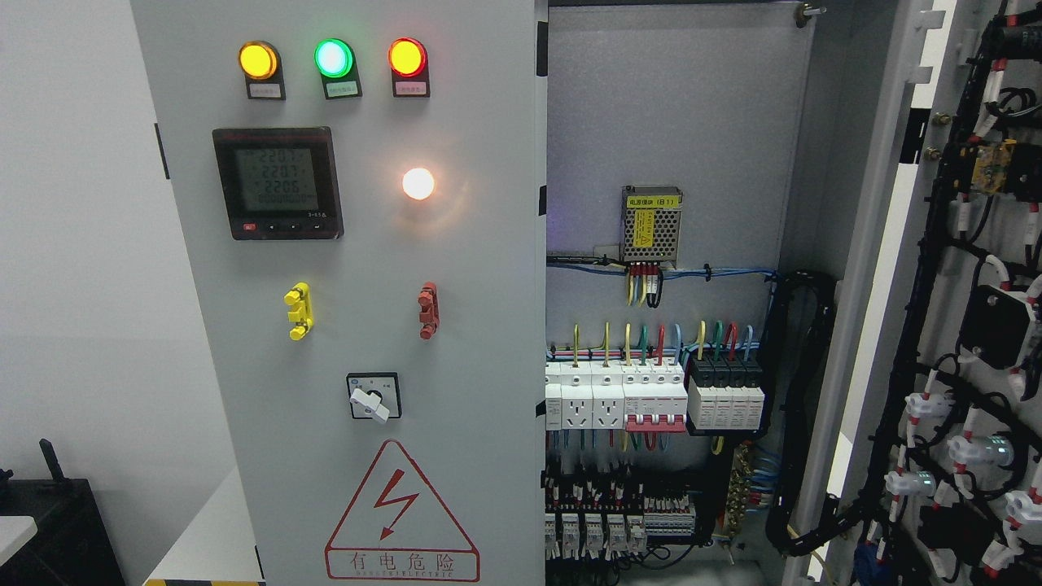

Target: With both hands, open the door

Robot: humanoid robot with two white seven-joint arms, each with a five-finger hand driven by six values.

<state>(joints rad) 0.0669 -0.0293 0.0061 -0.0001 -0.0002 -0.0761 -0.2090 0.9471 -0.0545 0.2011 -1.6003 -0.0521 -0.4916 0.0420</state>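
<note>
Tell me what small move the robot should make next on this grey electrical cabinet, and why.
Probably bring a hand up to the free right edge of the closed grey left door with the lamps and meter and ease it outward. The grey right door with black wiring on its inside already stands swung wide, baring the white breakers, and neither hand is in view.

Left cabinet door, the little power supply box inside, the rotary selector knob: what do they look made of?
Left door: likely painted sheet metal, a flat matte grey skin with a thin folded edge.
Power supply box: bare metal, going by the perforated silvery casing.
Selector knob: probably moulded plastic, smooth white on a black square base.
</note>
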